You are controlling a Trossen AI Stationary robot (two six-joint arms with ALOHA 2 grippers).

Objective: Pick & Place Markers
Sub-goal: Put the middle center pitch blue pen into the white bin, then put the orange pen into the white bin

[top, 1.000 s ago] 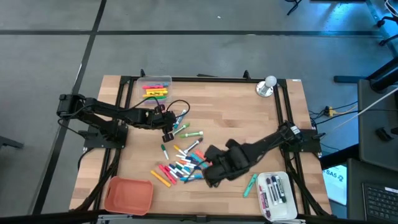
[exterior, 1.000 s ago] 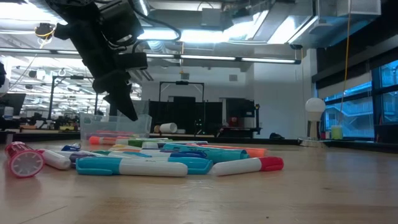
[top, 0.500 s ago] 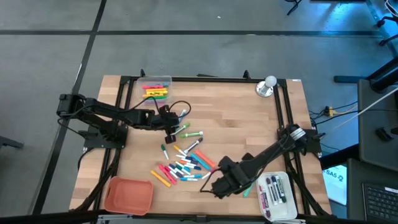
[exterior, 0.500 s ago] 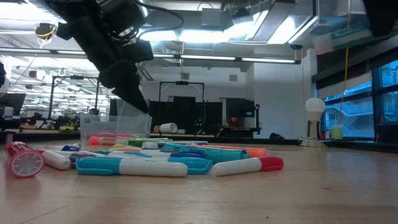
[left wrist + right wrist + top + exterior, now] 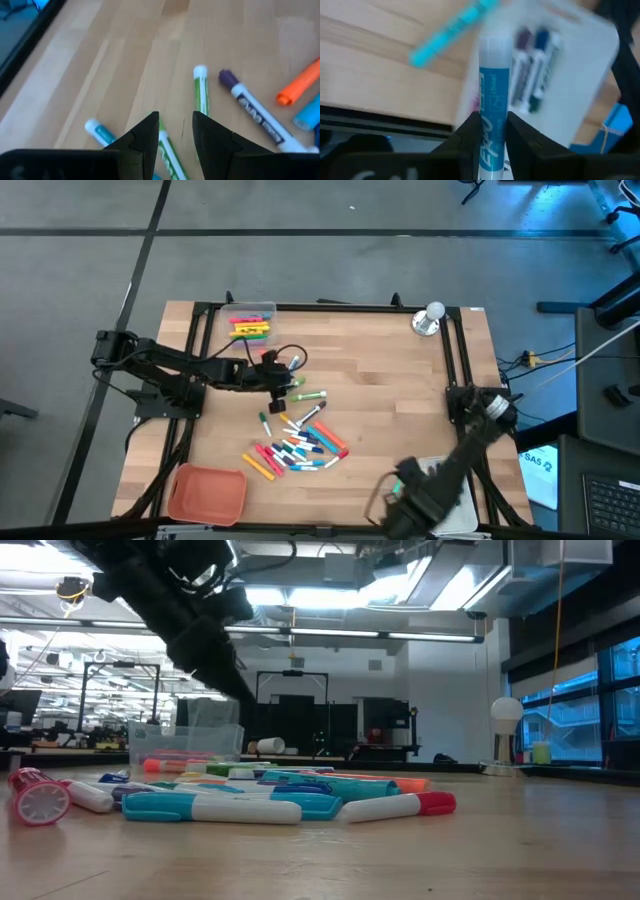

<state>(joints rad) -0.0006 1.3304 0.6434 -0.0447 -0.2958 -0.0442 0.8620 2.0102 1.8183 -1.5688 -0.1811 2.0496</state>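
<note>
Right end effector (image 5: 489,132) clenched on a light-blue, white-barrelled chisel marker (image 5: 493,85), carried upright toward the white tray (image 5: 580,65) of dark markers. Left end effector (image 5: 175,135) released, hovering above a green-striped white marker (image 5: 201,92) on the wooden counter (image 5: 380,360) for pickup.

The markers (image 5: 297,445) lie in a heap at the middle of the counter (image 5: 380,370). The upper right is bare wood, with only a light bulb in the corner.
</note>
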